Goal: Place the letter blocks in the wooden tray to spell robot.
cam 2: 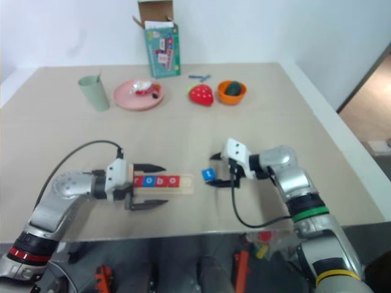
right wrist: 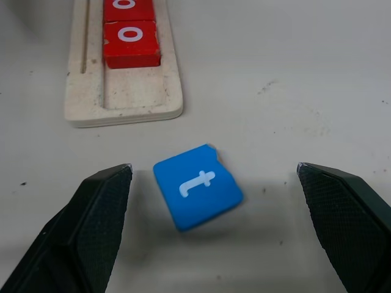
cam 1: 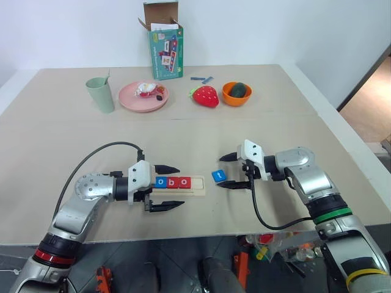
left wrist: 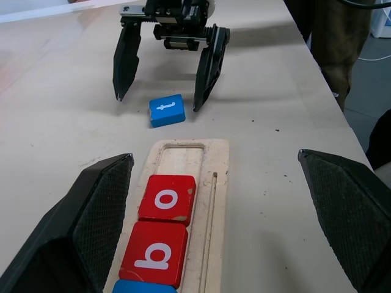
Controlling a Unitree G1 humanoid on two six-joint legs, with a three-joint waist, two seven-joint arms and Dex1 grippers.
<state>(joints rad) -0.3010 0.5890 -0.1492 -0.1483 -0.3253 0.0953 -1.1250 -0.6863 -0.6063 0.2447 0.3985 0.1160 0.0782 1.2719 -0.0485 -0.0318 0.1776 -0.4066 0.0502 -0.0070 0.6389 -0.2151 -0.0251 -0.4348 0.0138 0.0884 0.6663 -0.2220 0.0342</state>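
So the wooden tray (cam 1: 194, 190) is sitting on the beige surface (cam 1: 183, 134) near the front edge, with letter blocks in its groove — you can read a blue o (cam 1: 161, 182), a red b (cam 1: 172, 182) and a red o (cam 1: 184, 182) from the head camera. The slot at the tray's right end is bare wood. The left end of the tray is tucked in between the fingers of the left hand (cam 1: 173, 187), but I can still see a red block sitting there.

The left hand is spread wide, one finger on each side of the tray, not gripping anything. The blue t block (cam 1: 219, 176) lies flat on the surface just to the right of the tray, apart from it and turned a bit crooked. The right hand (cam 1: 230, 171) is right at it, fingers wide apart with the t block between the tips — not touching it as far as I can see.

Further back on the surface: a green cup (cam 1: 101, 94), a pink plate (cam 1: 143, 97) with some small stuff on it, a strawberry toy (cam 1: 206, 96), an orange bowl (cam 1: 236, 94) with something dark green inside, and an open teal box (cam 1: 165, 46) standing upright.
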